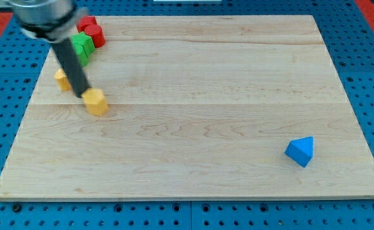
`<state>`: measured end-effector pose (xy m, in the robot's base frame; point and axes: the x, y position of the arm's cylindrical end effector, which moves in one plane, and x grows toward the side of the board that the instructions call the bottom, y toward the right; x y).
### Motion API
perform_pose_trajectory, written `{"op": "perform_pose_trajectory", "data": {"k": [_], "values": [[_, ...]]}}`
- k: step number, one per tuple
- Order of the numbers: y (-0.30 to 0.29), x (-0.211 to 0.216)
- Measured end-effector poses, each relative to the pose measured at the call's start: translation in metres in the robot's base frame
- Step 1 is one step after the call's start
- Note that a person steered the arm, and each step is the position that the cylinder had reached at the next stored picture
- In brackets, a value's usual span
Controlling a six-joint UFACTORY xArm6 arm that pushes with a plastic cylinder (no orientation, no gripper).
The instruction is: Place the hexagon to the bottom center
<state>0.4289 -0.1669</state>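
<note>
Pushing has begun: my tip (84,95) touches the yellow hexagon (96,102) at the bench's (206,96) left middle. This end effector has no jaws. Next, shove down-right toward bottom centre.

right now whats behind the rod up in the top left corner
Behind my rod sit a green block, a red block and part of a yellow block. My tip meets the yellow hexagon. Their covered sides cannot be seen.

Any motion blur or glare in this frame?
Camera view: arm housing at the view's top left is motion-blurred; my tip touches the yellow hexagon, which is blurred too. Blue block is crisp. Lighting is even, shadows soft, no glare on the board.
</note>
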Motion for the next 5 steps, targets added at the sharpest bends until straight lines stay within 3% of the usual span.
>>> {"op": "perform_pose_trajectory", "data": {"k": [1,3,4,5], "values": [[0.016,0.043],[0.067,0.075],[0.039,0.110],[0.071,0.098]]}}
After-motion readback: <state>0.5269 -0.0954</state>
